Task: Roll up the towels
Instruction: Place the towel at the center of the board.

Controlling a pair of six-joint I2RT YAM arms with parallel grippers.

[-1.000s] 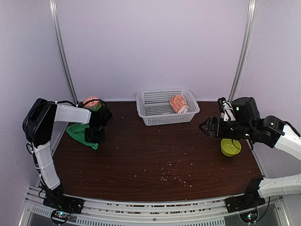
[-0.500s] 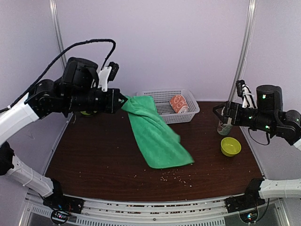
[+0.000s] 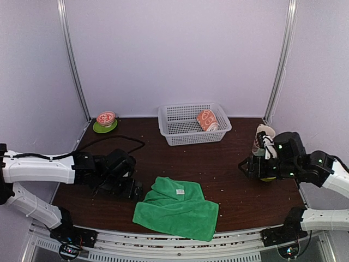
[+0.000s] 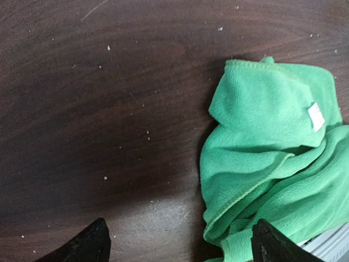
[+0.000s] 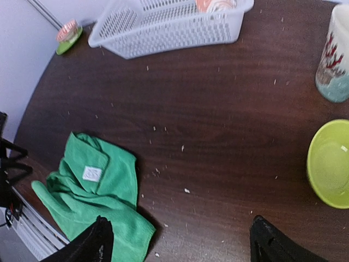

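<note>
The green towel lies crumpled and partly folded near the table's front edge, its white label up. My left gripper sits low just left of it, open; in the left wrist view the towel bunches against the right finger while the left gripper holds nothing. The peach towel lies rolled inside the white basket. My right gripper hovers open at the right, clear of both towels. From the right wrist the green towel shows at lower left, beyond the open right gripper.
A yellow-green bowl and a printed cup stand at the right, by the right arm. A small bowl on a green saucer sits at the back left. Crumbs dot the dark wooden table.
The left gripper carried the green towel from the far left through the air, let it go near the front edge and opened. The right arm swung back and then lower.
</note>
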